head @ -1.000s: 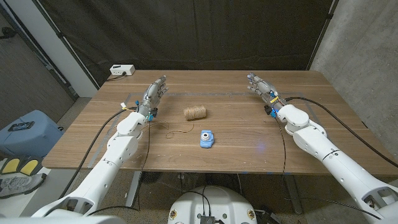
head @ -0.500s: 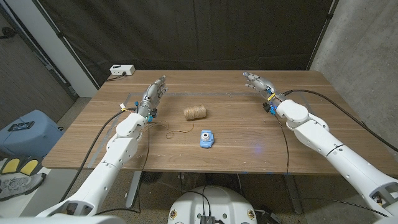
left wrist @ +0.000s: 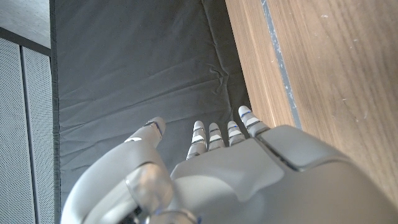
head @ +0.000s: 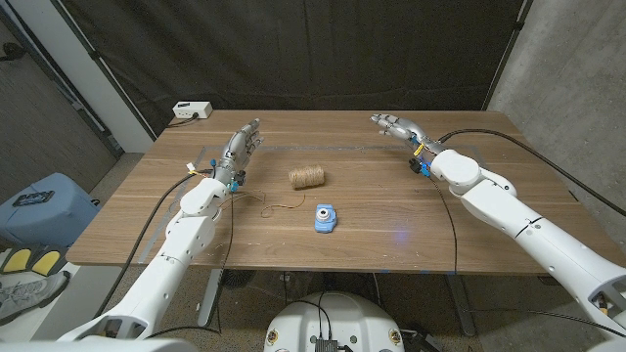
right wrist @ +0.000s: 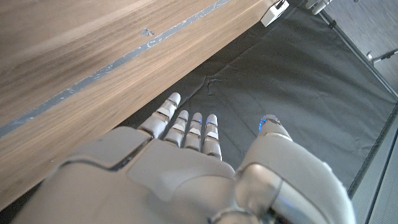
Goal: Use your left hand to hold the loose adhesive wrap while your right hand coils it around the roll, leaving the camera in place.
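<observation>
The left hand [head: 241, 147] stood over the table's [head: 147, 220] far left part, fingers straight and apart, holding nothing. Right of it, near mid-table, lay the roll [head: 307, 177], its loose end [head: 279, 206] trailing toward the near side. The blue camera [head: 326, 217] sat just in front of that, nearer the front edge. Far right, the right hand [head: 396, 125] hovered with fingers spread, empty, well apart from the roll.

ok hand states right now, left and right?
Left hand: open, fingers extended, holding nothing.
Right hand: open, fingers extended, holding nothing.
</observation>
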Controlling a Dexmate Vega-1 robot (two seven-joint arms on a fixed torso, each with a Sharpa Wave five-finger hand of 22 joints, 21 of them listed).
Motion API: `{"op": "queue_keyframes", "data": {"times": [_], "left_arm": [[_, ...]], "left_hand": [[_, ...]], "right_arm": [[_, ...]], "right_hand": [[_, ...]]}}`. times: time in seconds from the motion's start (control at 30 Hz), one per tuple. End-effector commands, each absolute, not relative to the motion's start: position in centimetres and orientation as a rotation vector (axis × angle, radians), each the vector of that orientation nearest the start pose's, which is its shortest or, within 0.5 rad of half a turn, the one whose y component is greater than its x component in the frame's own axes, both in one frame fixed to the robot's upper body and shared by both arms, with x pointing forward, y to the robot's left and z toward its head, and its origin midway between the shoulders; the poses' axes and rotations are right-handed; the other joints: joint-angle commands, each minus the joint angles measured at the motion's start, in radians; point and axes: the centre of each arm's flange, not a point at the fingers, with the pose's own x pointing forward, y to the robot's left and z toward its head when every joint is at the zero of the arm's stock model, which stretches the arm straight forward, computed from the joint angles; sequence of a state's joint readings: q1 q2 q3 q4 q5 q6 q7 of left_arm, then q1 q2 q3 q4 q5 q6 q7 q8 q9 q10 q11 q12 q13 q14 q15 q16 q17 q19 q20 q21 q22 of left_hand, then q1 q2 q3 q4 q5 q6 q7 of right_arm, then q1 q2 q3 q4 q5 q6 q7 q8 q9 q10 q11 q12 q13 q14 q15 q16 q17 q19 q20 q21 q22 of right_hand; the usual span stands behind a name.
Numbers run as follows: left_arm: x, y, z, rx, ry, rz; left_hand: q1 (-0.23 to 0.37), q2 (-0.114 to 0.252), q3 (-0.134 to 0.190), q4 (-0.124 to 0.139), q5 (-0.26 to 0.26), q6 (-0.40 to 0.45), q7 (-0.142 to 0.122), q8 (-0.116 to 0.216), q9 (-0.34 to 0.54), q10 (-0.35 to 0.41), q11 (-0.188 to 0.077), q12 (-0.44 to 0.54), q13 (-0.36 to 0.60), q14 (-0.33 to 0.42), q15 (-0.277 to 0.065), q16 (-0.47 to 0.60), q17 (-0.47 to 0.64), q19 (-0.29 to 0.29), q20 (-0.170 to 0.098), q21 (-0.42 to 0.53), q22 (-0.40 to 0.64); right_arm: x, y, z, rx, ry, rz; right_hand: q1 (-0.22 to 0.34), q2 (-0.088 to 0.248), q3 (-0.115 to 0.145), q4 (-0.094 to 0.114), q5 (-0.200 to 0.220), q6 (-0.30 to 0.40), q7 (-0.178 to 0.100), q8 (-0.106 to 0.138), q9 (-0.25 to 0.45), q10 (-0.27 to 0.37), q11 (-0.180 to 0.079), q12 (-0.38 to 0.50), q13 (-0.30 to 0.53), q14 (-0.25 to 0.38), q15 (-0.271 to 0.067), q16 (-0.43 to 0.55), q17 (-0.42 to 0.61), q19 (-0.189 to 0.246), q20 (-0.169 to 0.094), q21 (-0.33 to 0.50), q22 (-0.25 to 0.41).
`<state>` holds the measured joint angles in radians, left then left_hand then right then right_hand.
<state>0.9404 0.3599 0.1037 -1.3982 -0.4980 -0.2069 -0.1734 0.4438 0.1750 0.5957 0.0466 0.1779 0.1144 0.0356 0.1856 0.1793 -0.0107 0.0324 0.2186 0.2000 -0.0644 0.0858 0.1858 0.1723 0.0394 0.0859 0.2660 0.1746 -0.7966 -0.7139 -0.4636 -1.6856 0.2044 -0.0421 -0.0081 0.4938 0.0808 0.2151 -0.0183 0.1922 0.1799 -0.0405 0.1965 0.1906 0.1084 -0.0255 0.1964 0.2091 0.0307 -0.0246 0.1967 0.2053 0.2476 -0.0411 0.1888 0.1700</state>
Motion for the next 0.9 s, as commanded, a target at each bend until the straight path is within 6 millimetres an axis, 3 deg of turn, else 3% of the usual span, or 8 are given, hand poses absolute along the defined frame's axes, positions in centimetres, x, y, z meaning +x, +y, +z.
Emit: {"op": "queue_keyframes", "data": {"times": [0.03,0.57,0.9], "left_arm": [[63.1,30.9,-1.6,-0.06,-0.653,-0.228],[62.4,32.2,-2.3,-0.055,-0.639,-0.203],[62.6,31.8,-2.4,-0.062,-0.638,-0.202]], "left_hand": [[0.01,0.0,0.003,-0.007,0.004,0.003,0.002,0.002,0.003,0.0,0.006,0.002,0.002,-0.001,0.005,-0.003,0.0,0.002,0.002,-0.004,0.005],[0.004,-0.001,0.002,-0.008,0.004,0.002,0.0,0.001,0.003,0.003,0.012,0.002,0.001,0.0,0.018,-0.002,0.003,0.006,0.01,-0.008,0.005],[0.002,-0.001,0.003,-0.01,0.005,0.003,0.001,0.001,0.003,0.005,0.012,0.003,0.001,0.002,0.018,-0.002,0.003,0.007,0.01,-0.009,0.005]], "right_arm": [[60.2,-22.3,4.9,-0.746,-0.596,0.238],[59.9,-20.3,6.1,-0.934,-0.566,0.276],[59.7,-19.8,6.9,-1.039,-0.551,0.277]], "right_hand": [[0.022,-0.003,0.003,-0.019,-0.002,-0.006,0.004,0.001,0.003,-0.001,0.003,0.004,0.0,0.003,0.006,-0.001,0.001,-0.003,-0.002,0.002,0.001],[0.046,-0.017,0.006,-0.049,-0.01,-0.002,0.024,0.004,0.004,0.013,0.025,0.01,0.001,0.02,0.016,0.006,-0.004,0.018,0.011,0.009,0.002],[0.095,-0.029,0.019,-0.095,-0.01,-0.012,0.039,0.003,0.005,0.018,0.061,0.013,0.003,0.044,0.035,0.013,-0.007,0.03,0.035,0.01,0.001]]}}
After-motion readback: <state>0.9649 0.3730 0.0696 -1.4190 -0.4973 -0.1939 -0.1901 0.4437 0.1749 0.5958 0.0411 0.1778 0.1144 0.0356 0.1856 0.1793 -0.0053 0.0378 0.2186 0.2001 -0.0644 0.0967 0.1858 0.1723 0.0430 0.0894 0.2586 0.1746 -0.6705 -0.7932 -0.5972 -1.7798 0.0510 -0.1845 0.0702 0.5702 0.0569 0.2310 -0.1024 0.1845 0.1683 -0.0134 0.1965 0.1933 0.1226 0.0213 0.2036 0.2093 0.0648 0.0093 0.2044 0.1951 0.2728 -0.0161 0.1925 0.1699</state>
